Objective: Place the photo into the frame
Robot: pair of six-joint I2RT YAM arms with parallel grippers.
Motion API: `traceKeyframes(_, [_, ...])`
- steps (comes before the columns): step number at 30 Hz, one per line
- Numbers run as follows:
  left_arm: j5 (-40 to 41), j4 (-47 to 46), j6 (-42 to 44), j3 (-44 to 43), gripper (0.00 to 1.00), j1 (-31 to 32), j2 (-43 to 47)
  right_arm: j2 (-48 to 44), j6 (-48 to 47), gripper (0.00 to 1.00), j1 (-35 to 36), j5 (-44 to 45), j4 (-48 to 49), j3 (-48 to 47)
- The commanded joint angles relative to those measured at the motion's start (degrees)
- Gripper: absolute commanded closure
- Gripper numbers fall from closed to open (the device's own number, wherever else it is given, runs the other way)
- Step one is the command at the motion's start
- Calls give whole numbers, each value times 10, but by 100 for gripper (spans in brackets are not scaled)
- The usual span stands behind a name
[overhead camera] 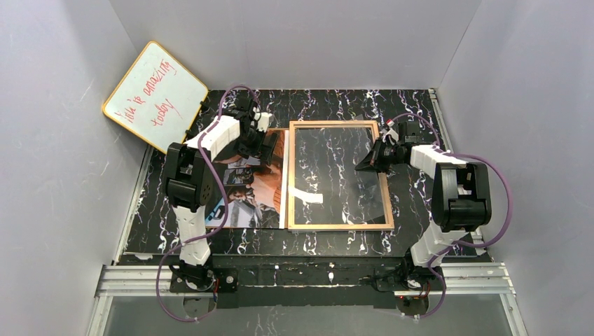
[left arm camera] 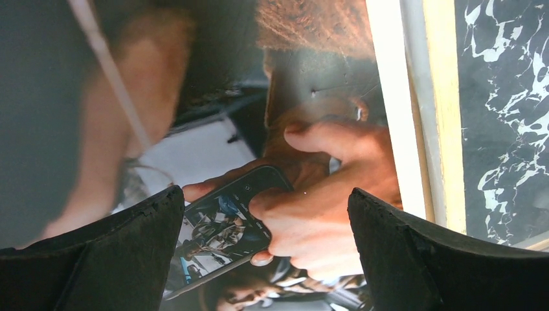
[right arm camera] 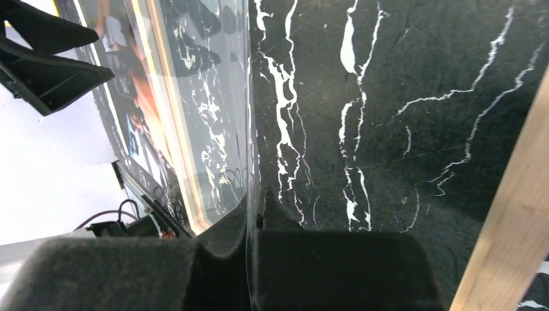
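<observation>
The photo lies picture side up on the table, left of the frame; it fills the left wrist view. The frame lies flat with its tan wood side up, its left rail beside the photo. My left gripper is open and empty just above the photo's far part, one finger to each side. My right gripper is shut on the right edge of a clear pane and holds that edge tilted up over the frame. The pane's edge runs between the fingers.
A yellow-rimmed whiteboard with red writing leans in the far left corner. Grey walls close in the black marbled table on three sides. A metal rail runs along the near edge by the arm bases.
</observation>
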State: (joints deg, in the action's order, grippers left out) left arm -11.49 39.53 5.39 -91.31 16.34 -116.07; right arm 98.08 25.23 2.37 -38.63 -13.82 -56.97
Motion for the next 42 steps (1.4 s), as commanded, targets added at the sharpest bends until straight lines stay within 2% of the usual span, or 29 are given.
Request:
traceKeyframes(1, [6,9,6,10,5,1,11,-30,-3,99,-5,38,4,-13])
traceKeyframes(16, [14,4,12,19,5,1,14,-17,26,99,-16,16,49,1])
traceKeyframes(34, [18,4,16,20,4,2,16,-9,23,99,-41,2,45,-2])
traceKeyframes(42, [16,1,15,25,4,2,14,-3,60,99,-42,-39,99,20])
